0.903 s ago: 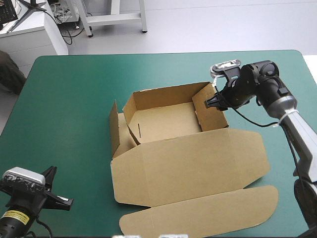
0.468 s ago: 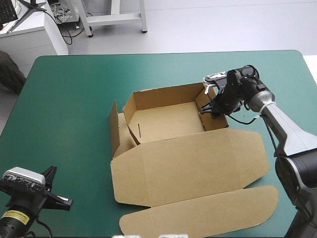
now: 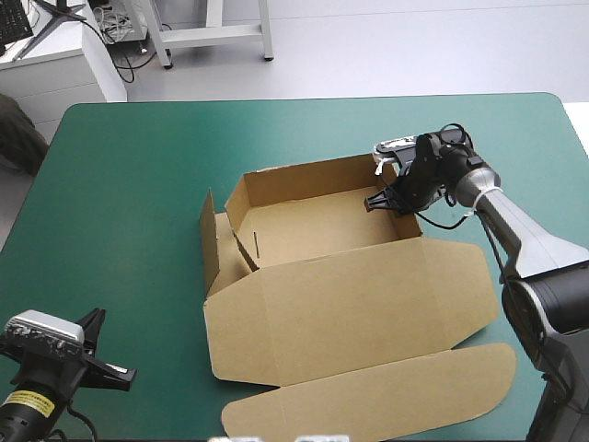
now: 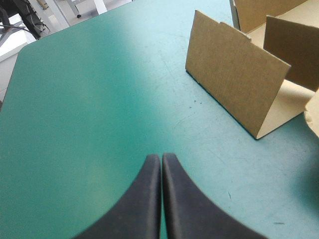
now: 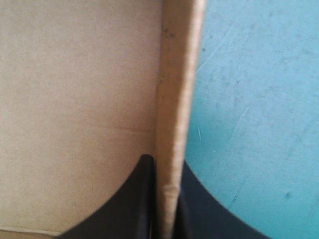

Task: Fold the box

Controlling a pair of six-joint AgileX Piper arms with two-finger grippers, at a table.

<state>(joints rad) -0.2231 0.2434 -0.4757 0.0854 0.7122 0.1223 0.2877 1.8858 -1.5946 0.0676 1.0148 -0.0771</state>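
Observation:
The brown box lies mid-table as an open tray, its lid flat toward the near edge. My right gripper reaches over the tray's right wall and is shut on it. In the right wrist view the wall's edge runs up between the black fingers, the tray's inside on one side and teal-green cover on the other. My left gripper rests shut at the near left corner, well apart from the box. In its own view the left gripper points at bare teal-green cover, the box's upright left flap off to the upper right.
The lid's long rounded tuck flap lies flat near the table's near edge. The left flap stands loose outside the tray. Bare teal-green cover spreads left of and beyond the box.
My right gripper moved in over the tray's right wall and shut on it. The slanted inner flap there now lies along the wall. The box slid slightly left. The left arm stayed put.

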